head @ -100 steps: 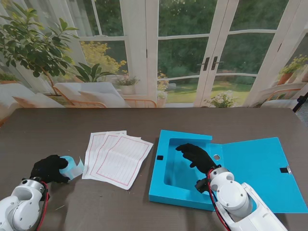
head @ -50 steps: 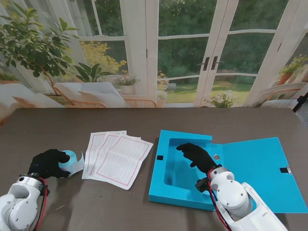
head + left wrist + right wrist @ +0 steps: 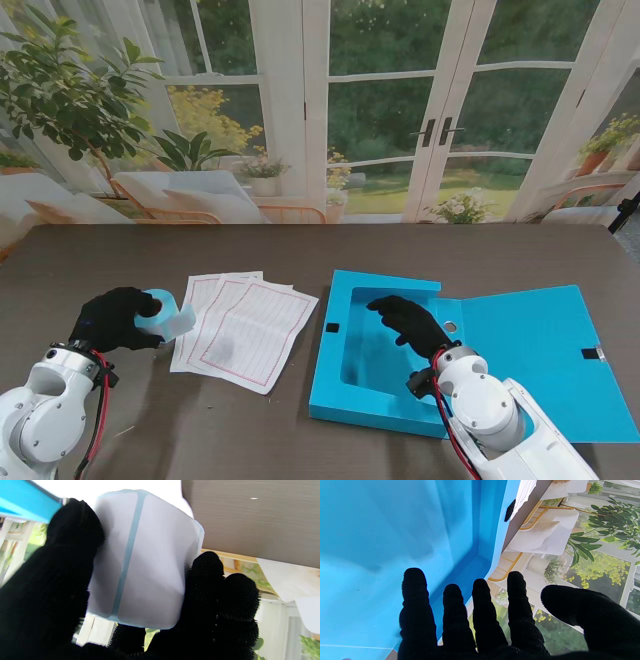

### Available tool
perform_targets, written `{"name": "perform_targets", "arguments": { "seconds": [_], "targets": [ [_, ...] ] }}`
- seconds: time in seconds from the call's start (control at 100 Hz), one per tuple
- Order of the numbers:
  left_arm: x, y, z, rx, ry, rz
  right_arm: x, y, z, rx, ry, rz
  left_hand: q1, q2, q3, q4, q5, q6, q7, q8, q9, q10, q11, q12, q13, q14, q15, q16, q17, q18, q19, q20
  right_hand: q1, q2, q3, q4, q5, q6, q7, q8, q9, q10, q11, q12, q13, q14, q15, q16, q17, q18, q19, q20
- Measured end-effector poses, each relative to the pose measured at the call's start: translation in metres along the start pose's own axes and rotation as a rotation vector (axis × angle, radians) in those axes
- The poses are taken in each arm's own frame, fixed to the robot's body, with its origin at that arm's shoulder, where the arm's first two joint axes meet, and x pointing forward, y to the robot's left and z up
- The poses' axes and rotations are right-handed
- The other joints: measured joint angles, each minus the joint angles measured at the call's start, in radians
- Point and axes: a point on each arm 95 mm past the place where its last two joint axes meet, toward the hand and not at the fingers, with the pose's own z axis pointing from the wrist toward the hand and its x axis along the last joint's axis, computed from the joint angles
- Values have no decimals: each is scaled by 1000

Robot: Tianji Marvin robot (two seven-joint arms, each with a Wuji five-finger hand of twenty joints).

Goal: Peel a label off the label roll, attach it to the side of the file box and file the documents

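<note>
Lifted now, pale-blue label roll (image 3: 166, 314) (white labels) sits gripped in left fingers (image 3: 137, 311).

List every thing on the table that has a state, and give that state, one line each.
Pale blue label roll: held in the left hand, off the table.
Blue plastic file box: lid open flat, tray empty of papers.
White ruled documents: fanned loose on the table, not filed.
Left hand: shut on the label roll.
Right hand: open, fingers spread over the box tray.
</note>
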Motion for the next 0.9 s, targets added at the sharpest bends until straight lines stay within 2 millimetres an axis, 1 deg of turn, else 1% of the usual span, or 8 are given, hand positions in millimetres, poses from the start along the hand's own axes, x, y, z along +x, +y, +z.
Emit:
{"name": "perform_targets", "arguments": {
  "seconds": [0.09, 0.3, 0.49, 0.74, 0.82, 0.86, 0.88, 0.9],
  "targets": [
    [11, -1, 6, -3, 29, -69, 1, 0, 0, -4, 5, 0, 0, 0, 0, 0, 0, 1, 0, 1, 8, 8, -2, 0, 0, 0, 1, 0, 0, 0, -1, 4, 0, 0, 0, 0, 0, 0, 0, 0, 0, 0, 0, 0, 0, 1, 0, 0, 0, 0, 0, 0],
    [42, 5, 20, -21, 115, -185, 3, 2, 0, -16, 18, 1, 0, 0, 0, 0, 0, 2, 0, 2, 11, 9, -5, 0, 0, 0, 1, 1, 0, 0, -1, 6, 0, 0, 0, 0, 0, 1, 0, 0, 0, 0, 0, 0, 0, 3, 0, 0, 0, 0, 0, 0],
    [67, 9, 31, -34, 171, -347, 4, 4, 0, -32, 27, 5, 0, 0, 0, 0, 0, 3, 0, 4, 17, 10, -13, -1, 1, 0, 1, 1, 0, 0, -1, 9, 0, 0, 0, 0, 0, 1, 0, 0, 0, 0, 0, 0, 0, 4, 0, 0, 0, 0, 0, 0],
    [92, 15, 42, -110, 241, -517, 9, 3, 3, -43, 53, 10, 0, 0, 0, 0, 0, 6, 0, 9, 25, 17, -15, -1, 1, 3, 2, 12, -1, 1, -1, 19, 1, 0, 0, 0, 0, 10, 0, 0, 0, 11, 0, 0, 0, 9, 0, 0, 0, 0, 0, 0],
    [98, 16, 44, -135, 260, -536, 11, 3, 4, -49, 65, 13, 0, 0, 0, 0, 0, 11, 0, 9, 27, 22, -15, -1, 1, 6, 2, 13, -1, 4, -1, 22, 2, 0, 0, 0, 13, 12, 1, 0, 24, 16, 0, 0, 1, 9, 0, 0, 0, 0, 0, 0],
    [101, 17, 46, -144, 268, -538, 13, 3, 5, -57, 74, 14, 0, 0, 0, 0, 0, 12, 0, 9, 27, 22, -15, -1, 1, 6, 2, 13, -2, 5, -1, 28, 13, 0, 8, 0, 12, 14, 1, 0, 25, 20, 0, 0, 29, 12, 0, 0, 0, 0, 0, 0],
    [102, 17, 46, -148, 270, -539, 14, 4, 5, -64, 79, 15, 0, 0, 0, 0, 0, 13, 0, 9, 27, 23, -15, -1, 1, 7, 3, 13, -2, 5, -1, 29, 13, 0, 6, 12, 20, 16, 1, 0, 31, 20, 0, 0, 41, 17, 1, 2, 0, 0, 0, 0],
    [103, 17, 47, -153, 272, -541, 15, 4, 5, -73, 85, 15, 0, 0, 0, 0, 0, 13, 0, 9, 27, 23, -15, -1, 1, 7, 3, 13, -2, 6, -1, 29, 13, -1, 6, 13, 34, 22, 6, 0, 40, 21, 0, 0, 41, 22, 2, 2, 0, 0, 0, 0]
  ]
}}
